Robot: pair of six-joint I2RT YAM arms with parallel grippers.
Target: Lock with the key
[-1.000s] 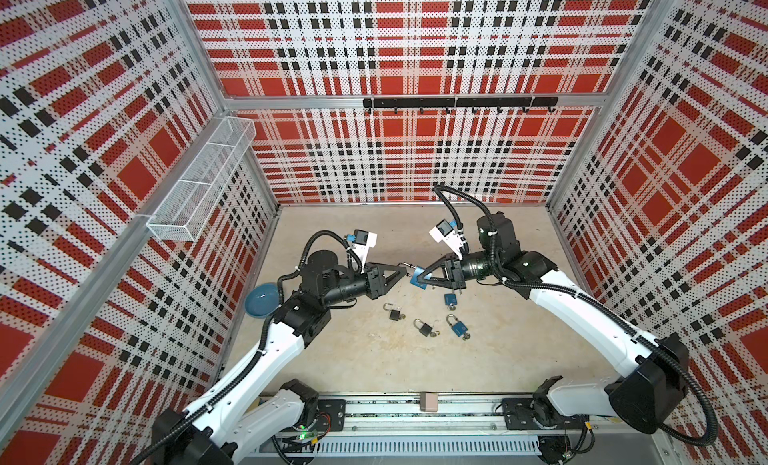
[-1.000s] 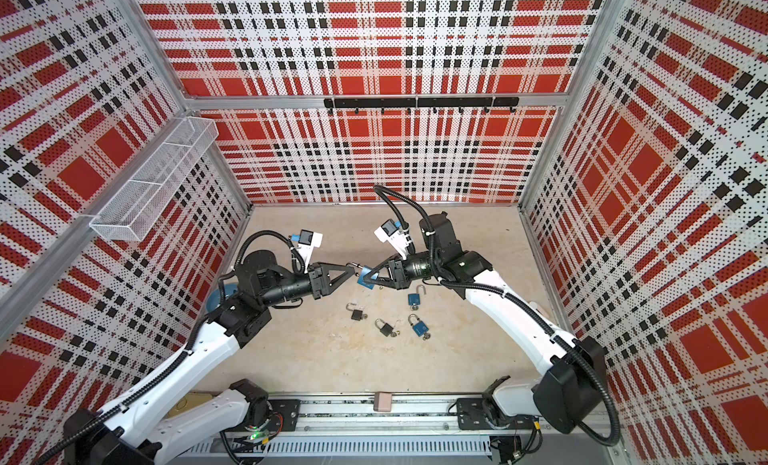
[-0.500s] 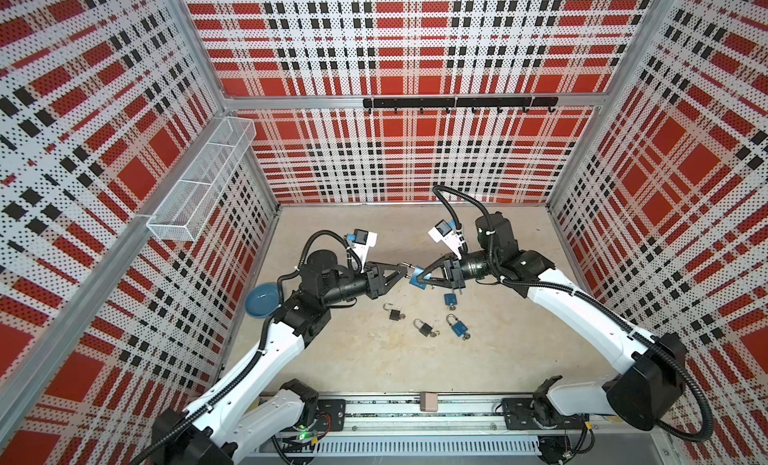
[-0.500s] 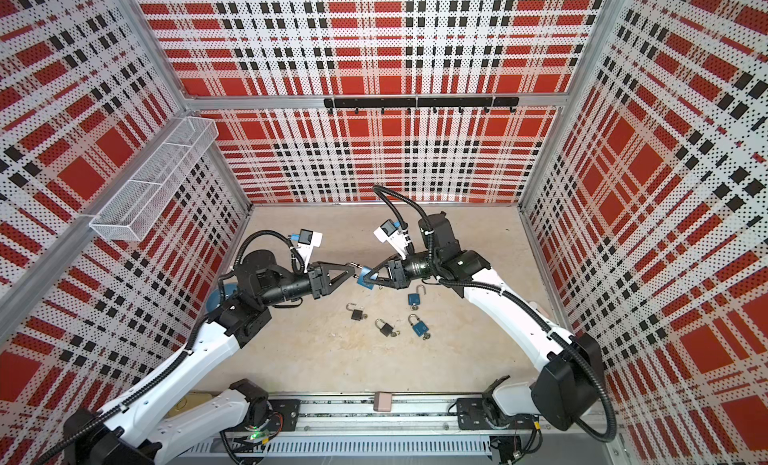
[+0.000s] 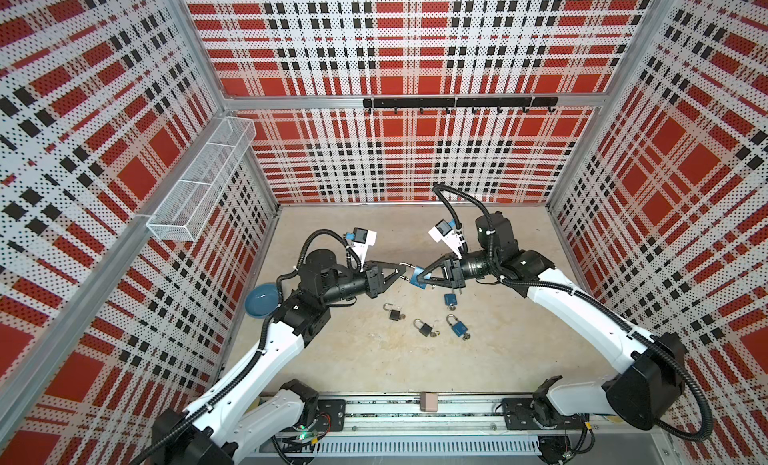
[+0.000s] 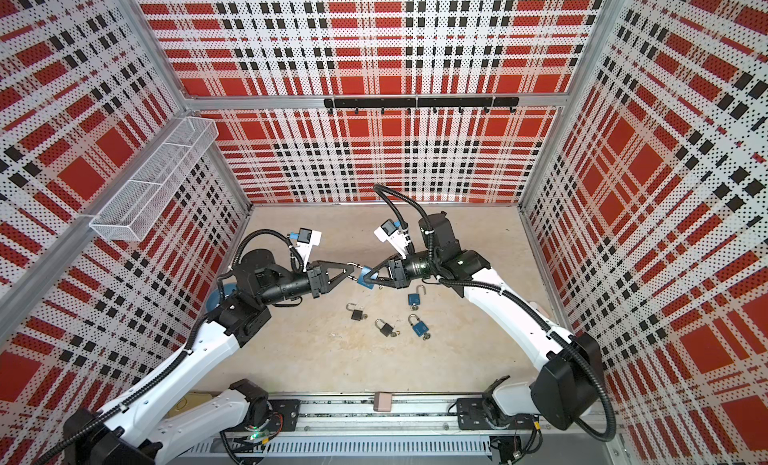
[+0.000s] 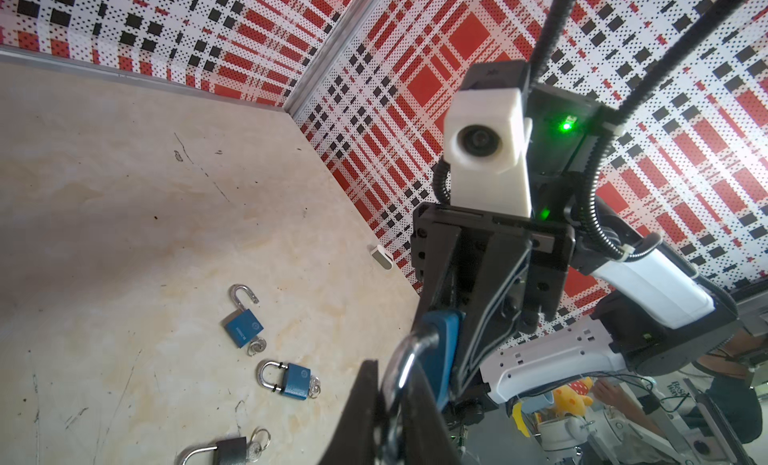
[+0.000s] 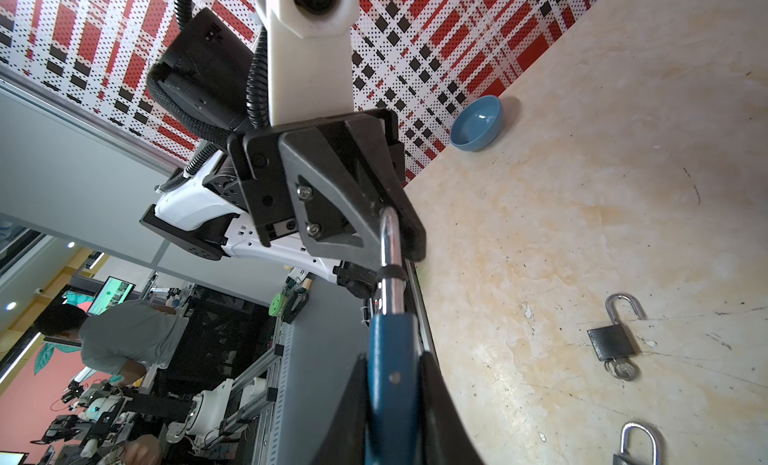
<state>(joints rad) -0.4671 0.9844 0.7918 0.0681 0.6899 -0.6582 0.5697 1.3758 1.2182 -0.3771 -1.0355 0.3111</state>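
Midway over the table (image 5: pixel 374 367), the two arms meet tip to tip in both top views. The right gripper (image 5: pixel 417 277) (image 6: pixel 366 277) is clamped on the blue body of a padlock (image 5: pixel 415 280) (image 6: pixel 364 280), held clear of the surface. From the left, the left gripper (image 5: pixel 404 269) (image 6: pixel 353 271) has its fingers pressed together on the padlock's steel shackle (image 8: pixel 390 242). The right wrist view shows the shackle running from the blue body (image 8: pixel 390 384) up into those black fingers (image 8: pixel 399 211). The left wrist view shows the same bar (image 7: pixel 409 359) between the fingers at the frame's edge.

Whether a key sits in the held padlock cannot be told.

Just near of the grippers, four more locks lie on the table. A black lock (image 5: pixel 395 315) is leftmost, with a second black lock (image 5: pixel 424 328) beside it. A blue lock (image 5: pixel 458 328) is to their right, and a farther blue lock (image 5: pixel 450 298) lies under the right gripper. Small keys show at the bases of some. A blue bowl (image 5: pixel 259 303) sits against the left wall, behind the left arm.
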